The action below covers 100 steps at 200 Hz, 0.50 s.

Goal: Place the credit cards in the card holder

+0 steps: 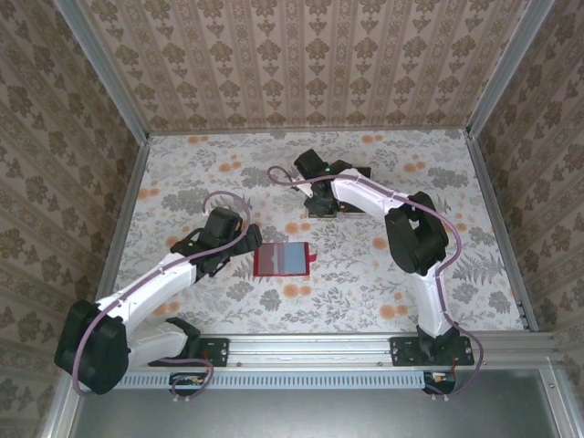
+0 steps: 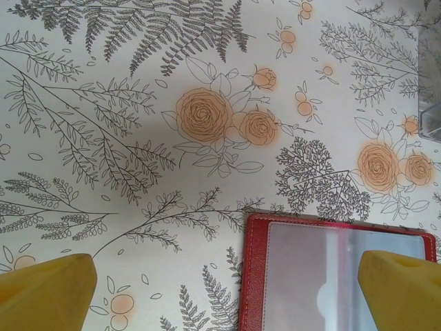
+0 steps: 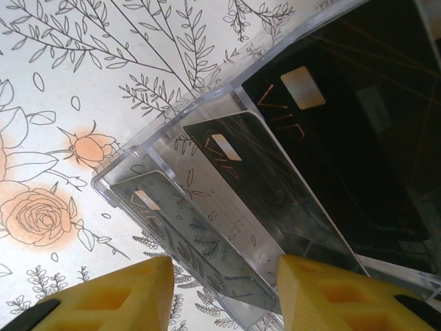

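Now we are watching the left jaws hanging spread wide by the card holder (image 1: 282,259) on the counter (image 1: 365,297), the right jaws half-spread at credit cards (image 3: 344,138) in a clear stand (image 3: 127,172).

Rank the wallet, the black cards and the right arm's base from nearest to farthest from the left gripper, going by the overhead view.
1. The wallet, just right of the left gripper.
2. The cards, farther back and right, in the clear stand.
3. The right arm's base, far right at the near edge.
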Each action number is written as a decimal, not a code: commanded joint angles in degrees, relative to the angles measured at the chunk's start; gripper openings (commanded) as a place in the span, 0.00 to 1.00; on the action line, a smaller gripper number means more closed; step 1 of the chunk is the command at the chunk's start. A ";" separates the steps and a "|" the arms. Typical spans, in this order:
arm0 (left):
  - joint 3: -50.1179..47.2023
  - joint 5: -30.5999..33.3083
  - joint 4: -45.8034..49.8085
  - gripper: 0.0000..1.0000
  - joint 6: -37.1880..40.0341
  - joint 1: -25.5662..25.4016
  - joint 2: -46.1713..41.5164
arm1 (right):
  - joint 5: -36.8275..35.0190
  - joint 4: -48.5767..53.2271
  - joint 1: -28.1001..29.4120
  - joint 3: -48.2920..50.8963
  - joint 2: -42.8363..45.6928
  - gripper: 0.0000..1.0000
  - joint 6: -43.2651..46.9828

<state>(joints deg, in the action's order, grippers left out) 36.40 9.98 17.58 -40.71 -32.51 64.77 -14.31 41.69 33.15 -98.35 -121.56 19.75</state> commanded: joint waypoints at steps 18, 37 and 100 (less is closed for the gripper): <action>-0.74 -1.27 -0.63 1.00 0.33 0.65 -0.19 | -2.40 1.54 -0.01 -2.11 -2.16 0.43 1.53; -0.72 -1.45 -0.79 1.00 0.41 0.87 -0.01 | -2.05 1.72 -0.02 -2.11 -2.19 0.41 1.43; -1.62 -1.84 -1.74 1.00 -0.13 1.00 0.00 | -2.04 2.51 0.09 -2.05 -1.93 0.28 1.53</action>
<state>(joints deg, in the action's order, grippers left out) 35.68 8.75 16.56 -40.73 -32.10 64.77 -14.87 42.15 33.15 -99.07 -122.98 20.86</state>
